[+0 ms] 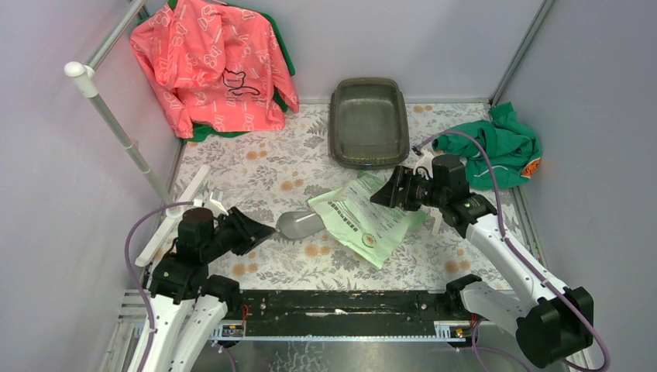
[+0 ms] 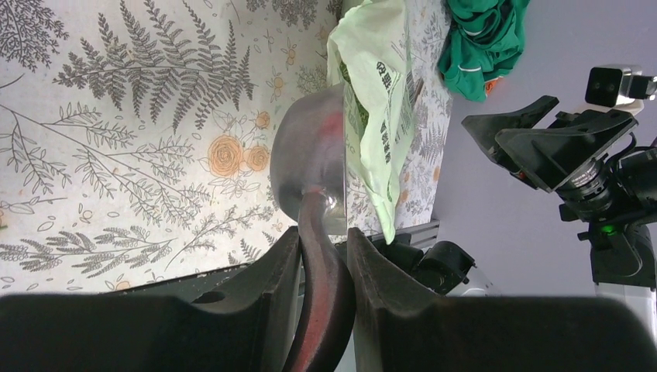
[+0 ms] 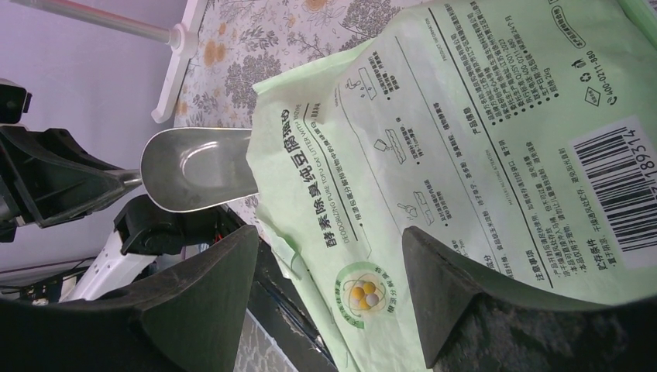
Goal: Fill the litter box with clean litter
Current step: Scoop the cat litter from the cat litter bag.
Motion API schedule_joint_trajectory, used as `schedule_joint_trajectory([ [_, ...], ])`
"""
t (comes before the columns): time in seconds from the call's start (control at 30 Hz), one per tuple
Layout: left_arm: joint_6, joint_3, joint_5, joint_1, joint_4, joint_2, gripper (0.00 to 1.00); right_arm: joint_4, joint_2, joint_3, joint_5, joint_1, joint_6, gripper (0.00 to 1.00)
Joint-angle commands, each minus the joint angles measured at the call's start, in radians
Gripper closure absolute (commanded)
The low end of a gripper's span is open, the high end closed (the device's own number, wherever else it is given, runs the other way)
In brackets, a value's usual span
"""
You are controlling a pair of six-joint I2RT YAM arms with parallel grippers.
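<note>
Litter box [image 1: 369, 124]: lies at the far side of the worktop [image 1: 256, 167], close to the back wall and well apart from the left arm.

Left pincer [image 2: 323, 236]: clenched on the handle of a grey scoop [image 2: 310, 155]. The scoop's bowl sits beside the near-left edge of a pale green printed bag [image 1: 368, 221].

Right pincer [image 3: 329, 232]: jaws spread wide, positioned over the far right part of the bag. Contact with the bag cannot be determined.

Pink garment [image 1: 213, 66] at the far left; green cloth [image 1: 496, 147] at the far right.
</note>
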Motion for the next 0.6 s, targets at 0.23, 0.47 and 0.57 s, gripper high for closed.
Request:
schedule_joint_trajectory([
  [0.23, -0.051, -0.090, 0.041, -0.005, 0.259, 0.042, 1.00, 0.051, -0.024, -0.009, -0.034, -0.019, -0.022, 0.24],
  [0.47, -0.057, -0.110, 0.048, -0.005, 0.315, 0.079, 1.00, -0.032, 0.005, 0.061, 0.096, -0.043, -0.078, 0.24],
  [0.57, -0.056, -0.124, 0.040, -0.005, 0.336, 0.092, 1.00, -0.094, 0.051, 0.100, 0.236, -0.047, -0.124, 0.24],
])
